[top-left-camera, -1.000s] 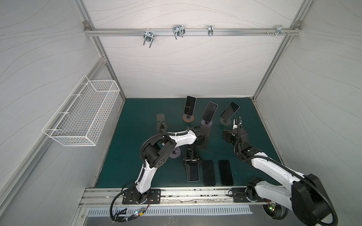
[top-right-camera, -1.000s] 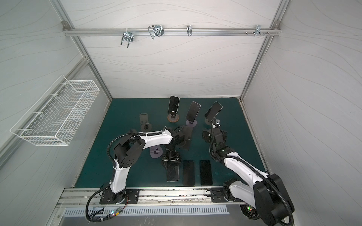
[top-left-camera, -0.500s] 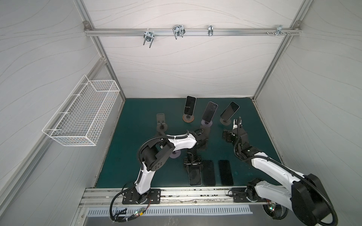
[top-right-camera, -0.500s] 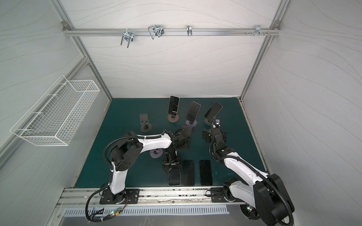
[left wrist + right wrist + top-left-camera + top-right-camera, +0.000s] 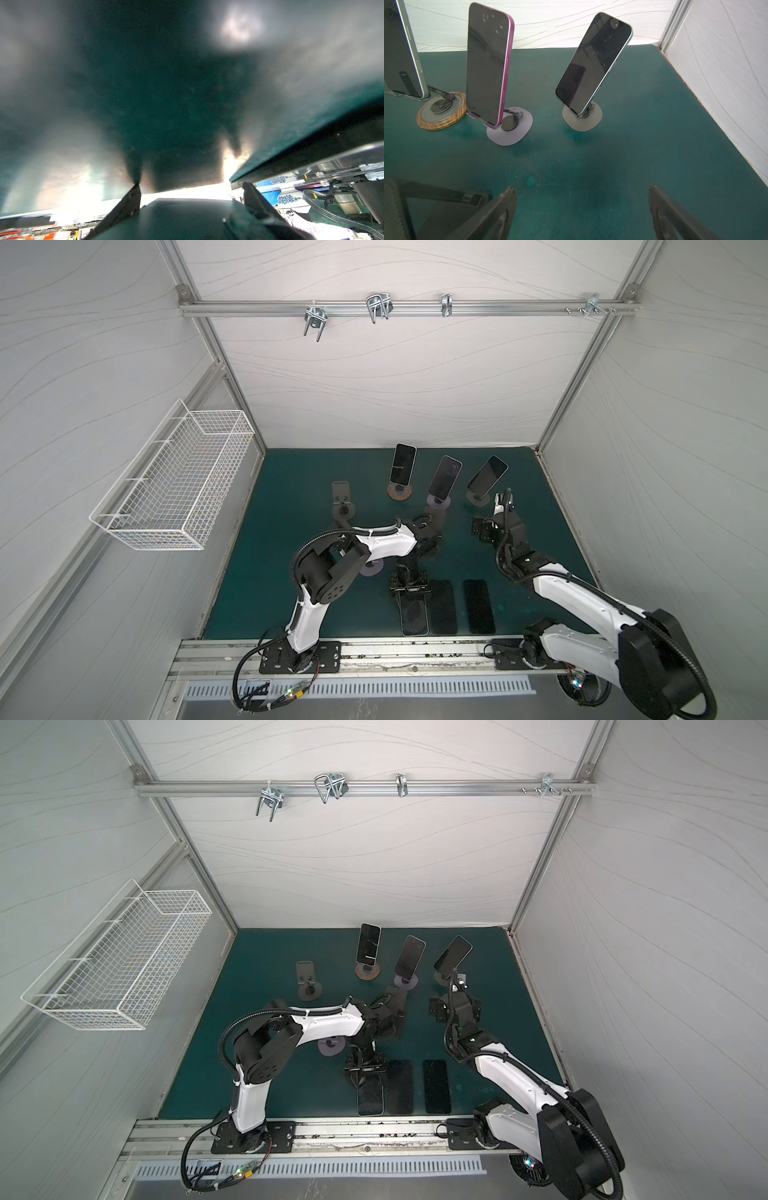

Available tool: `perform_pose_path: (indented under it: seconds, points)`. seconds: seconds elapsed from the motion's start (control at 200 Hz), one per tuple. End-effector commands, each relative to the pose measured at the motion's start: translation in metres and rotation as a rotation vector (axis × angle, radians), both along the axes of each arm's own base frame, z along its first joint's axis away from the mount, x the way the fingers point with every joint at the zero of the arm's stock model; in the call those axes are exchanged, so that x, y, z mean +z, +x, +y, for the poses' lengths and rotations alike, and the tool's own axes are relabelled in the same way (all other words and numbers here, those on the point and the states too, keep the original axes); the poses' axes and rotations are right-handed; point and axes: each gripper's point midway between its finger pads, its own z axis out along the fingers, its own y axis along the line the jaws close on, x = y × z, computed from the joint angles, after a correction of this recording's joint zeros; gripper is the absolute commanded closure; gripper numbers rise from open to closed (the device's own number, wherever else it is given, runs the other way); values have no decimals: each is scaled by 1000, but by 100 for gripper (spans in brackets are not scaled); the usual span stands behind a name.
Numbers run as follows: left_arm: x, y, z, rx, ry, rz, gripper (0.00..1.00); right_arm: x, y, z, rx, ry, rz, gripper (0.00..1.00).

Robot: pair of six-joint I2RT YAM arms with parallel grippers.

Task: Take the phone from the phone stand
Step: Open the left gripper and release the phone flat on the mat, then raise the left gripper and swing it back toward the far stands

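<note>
Nearest to me, at the front edge of the counter (image 5: 291,572), the left gripper (image 5: 410,592) is clamped on a phone (image 5: 414,616), with one finger on each long edge near its far end. The phone's long axis runs front to back. It lies just beside two flat phones (image 5: 443,608) that point the same way. The left wrist view is too blurred to show whether the phone is fully down on the counter. I judge this one is as good as delivered, and that arm only needs to let go and lift straight up.

Further in, the right gripper (image 5: 581,194) hangs over bare counter with its jaws spread wide and nothing between them.

The next pick depends on what lies beyond it. The blue-edged phone (image 5: 593,62) sits on its grey stand (image 5: 582,121), ahead of the right gripper and a little to its right. This arm is clearly nearer to it than the left arm is. The phone's long axis leans back and is canted, with the top corner tipped towards the right wall. I expect to roll the wrist to match that slant before closing across its width.

The pink-edged phone (image 5: 488,62) stands nearly upright on a lilac stand (image 5: 510,133), ahead and to the left. Further left, a silver phone (image 5: 400,52) sits on a wood-rimmed stand (image 5: 440,118).
</note>
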Motion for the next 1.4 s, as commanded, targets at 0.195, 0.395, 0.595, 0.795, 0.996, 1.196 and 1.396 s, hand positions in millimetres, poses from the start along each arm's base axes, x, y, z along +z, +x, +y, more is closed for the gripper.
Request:
perform_pose_path:
  seconds: [0.195,0.395,0.595,0.795,0.996,1.196,1.396]
  points:
    - [-18,-1,-4,-88,13,-5,22,8,4,1,-1,12,-23,1]
    - [-16,0,-4,-93,15,-16,19,8,4,1,0,12,-22,1]
    - [-15,1,-4,-94,11,-24,18,7,4,2,1,11,-21,1]
    - [-4,7,-4,-101,-5,-67,13,8,4,2,2,11,-22,1]
    - [10,13,-5,-118,-30,-126,7,8,4,2,6,11,-22,1]
    - [18,14,-4,-127,-43,-149,5,7,4,3,8,10,-21,1]
    - [26,15,-5,-147,-52,-169,5,7,5,3,7,7,-17,1]
